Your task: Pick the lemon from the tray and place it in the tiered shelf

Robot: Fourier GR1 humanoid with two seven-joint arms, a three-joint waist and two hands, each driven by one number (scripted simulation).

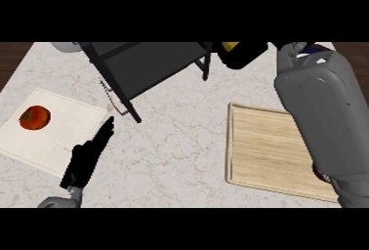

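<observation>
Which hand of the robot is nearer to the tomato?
The left hand. It lies open to the lower right of the tomato, along the white board edge. The right hand is far off by the shelf, curled round the lemon.

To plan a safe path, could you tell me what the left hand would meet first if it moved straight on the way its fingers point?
Probably the tiered shelf: the left hand aims its straight fingers up-right at the shelf's dark frame, though height is unclear.
</observation>
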